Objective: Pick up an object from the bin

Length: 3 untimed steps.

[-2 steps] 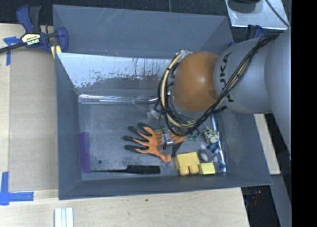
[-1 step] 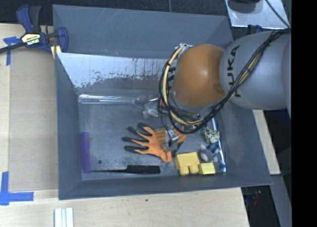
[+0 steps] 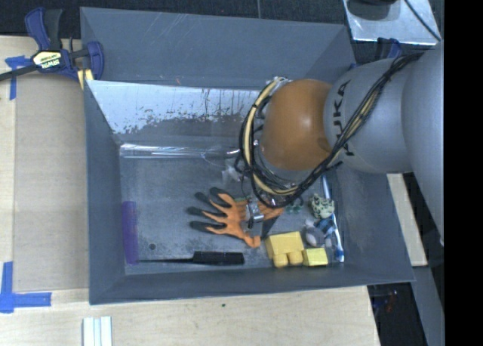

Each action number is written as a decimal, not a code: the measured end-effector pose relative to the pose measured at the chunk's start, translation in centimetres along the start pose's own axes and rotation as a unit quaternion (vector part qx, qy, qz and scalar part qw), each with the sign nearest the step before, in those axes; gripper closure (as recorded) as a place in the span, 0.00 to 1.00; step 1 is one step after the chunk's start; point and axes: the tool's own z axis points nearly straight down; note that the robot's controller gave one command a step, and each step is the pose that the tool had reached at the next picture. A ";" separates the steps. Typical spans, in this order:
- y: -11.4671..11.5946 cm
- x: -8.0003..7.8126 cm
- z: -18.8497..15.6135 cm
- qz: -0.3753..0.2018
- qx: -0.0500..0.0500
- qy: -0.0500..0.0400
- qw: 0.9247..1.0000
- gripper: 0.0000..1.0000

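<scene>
Orange-and-black rubber glove (image 3: 225, 214) lies mid-floor of the bin; yellow plastic blocks (image 3: 296, 250) just right, black-handled screwdriver-like tool in front, purple stick (image 3: 130, 231) far left. Gripper (image 3: 255, 212) at the glove's cuff, under the orange wrist cover (image 3: 294, 125); released or clenched, cannot tell.

An orange-and-black glove (image 3: 223, 213) lies splayed on the bin (image 3: 162, 186) floor.
</scene>
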 end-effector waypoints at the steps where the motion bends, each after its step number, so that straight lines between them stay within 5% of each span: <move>1: -0.3 -0.4 0.2 -0.129 0.001 -0.009 0.992 1.00; 3: -0.4 -0.4 -0.8 -0.157 0.001 -0.008 0.988 1.00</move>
